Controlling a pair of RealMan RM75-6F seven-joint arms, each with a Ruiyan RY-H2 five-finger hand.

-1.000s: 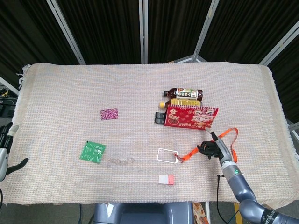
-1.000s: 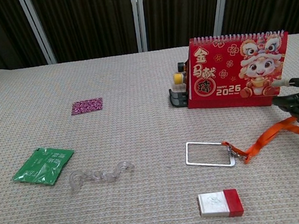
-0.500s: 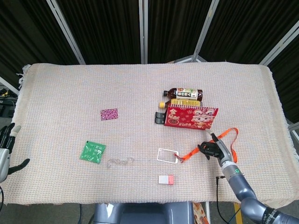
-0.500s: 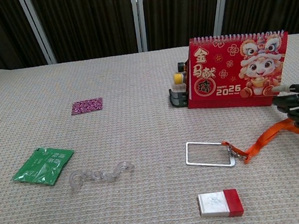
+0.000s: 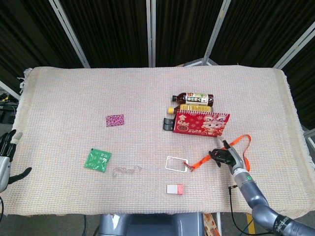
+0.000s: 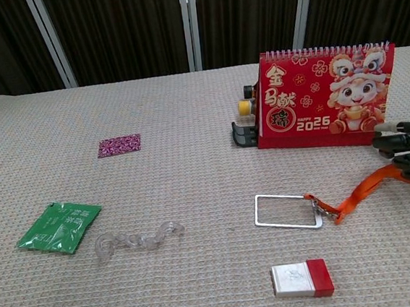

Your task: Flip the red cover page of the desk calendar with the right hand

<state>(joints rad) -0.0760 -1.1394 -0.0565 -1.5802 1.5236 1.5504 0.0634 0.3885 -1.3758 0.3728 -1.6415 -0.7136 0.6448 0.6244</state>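
The desk calendar (image 5: 202, 123) stands upright right of the table's middle, spiral binding on top. Its red cover (image 6: 327, 97) with a cartoon lion and "2026" faces me. My right hand (image 5: 225, 156) hovers low in front of the calendar's right corner, just above an orange lanyard strap (image 5: 239, 141), and holds nothing. In the chest view the right hand (image 6: 408, 148) sits at the right edge, its fingers apart and pointing left, short of the cover. My left hand (image 5: 6, 157) shows at the far left edge, off the table, fingers spread and empty.
Behind the calendar lie a tea bottle (image 5: 193, 99) and a yellow-capped bottle (image 5: 189, 107), with a black object (image 5: 168, 123) at its left. Nearer me are a clear badge holder (image 5: 177, 163) on the lanyard, a red-white box (image 5: 174, 189), a clear plastic chain (image 5: 126, 170), a green packet (image 5: 97, 159) and a purple packet (image 5: 114, 120).
My right hand has drawn back slightly toward me and sunk lower over the orange strap. The calendar has not moved. The left hand has barely shifted.
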